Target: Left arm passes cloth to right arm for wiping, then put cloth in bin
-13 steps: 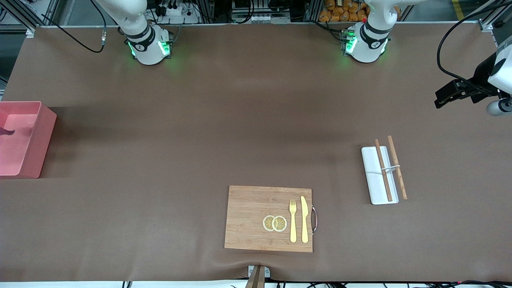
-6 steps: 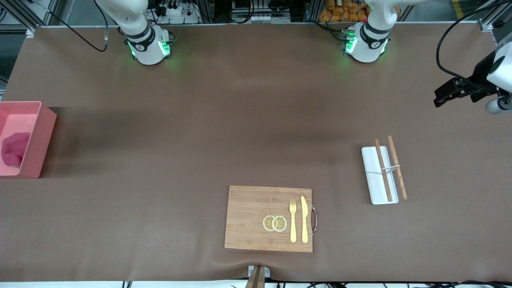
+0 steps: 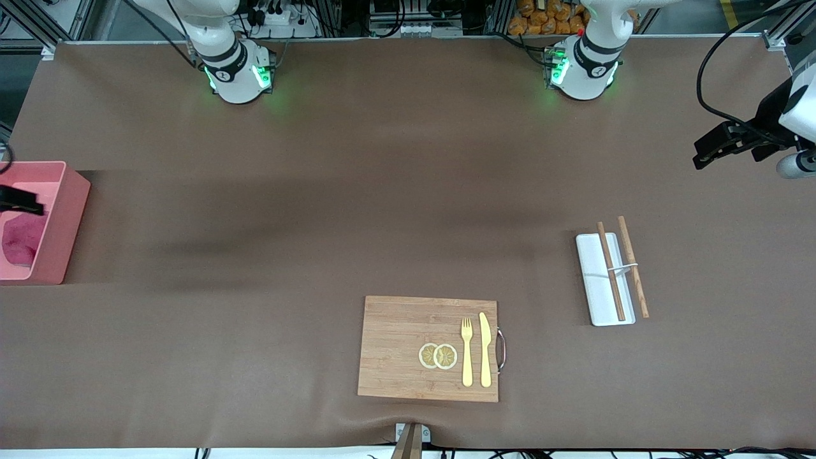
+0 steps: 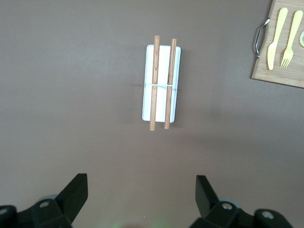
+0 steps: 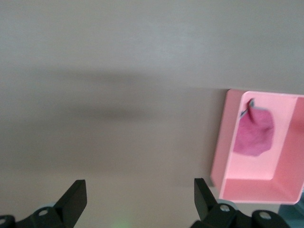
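Cloth point(image 3: 18, 241) lies crumpled inside the bin point(image 3: 61, 223) at the left edge of the front frame; the right wrist view shows it against the bin floor point(image 5: 255, 134). Treat it as light, soft and limp: it will drape and fold under any grip, and it is not fragile. If you must retake it, pinch a raised fold or the upturned grey corner, not the flat middle. Bunched as it is, it has no clear long axis and points nowhere definite.

The right claw point(image 5: 137, 199) stands open and empty, with the bin toward the right of its wrist frame. The left claw point(image 4: 140, 197) is open, empty and waiting above bare worktop point(image 3: 382, 191), at the right edge of the front frame.
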Available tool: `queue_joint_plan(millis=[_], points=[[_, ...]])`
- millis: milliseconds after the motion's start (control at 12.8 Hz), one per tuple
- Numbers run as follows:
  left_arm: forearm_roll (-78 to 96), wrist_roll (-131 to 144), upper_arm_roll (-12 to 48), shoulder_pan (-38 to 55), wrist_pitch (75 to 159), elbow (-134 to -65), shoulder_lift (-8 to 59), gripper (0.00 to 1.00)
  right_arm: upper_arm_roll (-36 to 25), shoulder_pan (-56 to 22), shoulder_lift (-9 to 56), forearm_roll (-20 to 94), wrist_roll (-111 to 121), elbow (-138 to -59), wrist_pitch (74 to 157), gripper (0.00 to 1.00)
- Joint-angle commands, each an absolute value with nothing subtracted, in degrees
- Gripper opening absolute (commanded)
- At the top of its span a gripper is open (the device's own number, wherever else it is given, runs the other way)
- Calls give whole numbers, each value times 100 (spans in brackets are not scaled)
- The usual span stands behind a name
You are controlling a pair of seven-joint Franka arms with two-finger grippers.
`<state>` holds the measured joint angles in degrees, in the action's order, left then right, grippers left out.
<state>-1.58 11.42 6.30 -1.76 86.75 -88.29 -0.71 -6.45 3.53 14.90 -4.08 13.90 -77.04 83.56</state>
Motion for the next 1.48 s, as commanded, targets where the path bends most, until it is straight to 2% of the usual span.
queue_joint_plan(millis=[0,234,469,547,781,1094,1406], points=[[-123,1063,685,-220,8657,-8886,-202,100,-712,-17,1100,-378,714,-7857,8070,100],[-132,1063,694,-220,8666,-8886,-193,100,-573,-9,556,-151,371,-8260,7919,100],[-149,1055,694,-220,8701,-8886,-193,100,445,710,150,70,-313,-8402,7928,100],[-158,1055,694,-220,8701,-8851,-193,100,561,721,89,88,-682,-8394,7919,100],[-158,1046,712,-211,8701,-8824,-202,100,388,668,-26,499,-739,-8341,7577,100],[-202,1046,738,-185,8657,-8807,-237,100,-60,388,-157,466,-223,-8191,7296,100],[-167,1037,817,-176,8579,-8798,-246,100,-325,272,-176,344,-9,-8183,7347,100]])
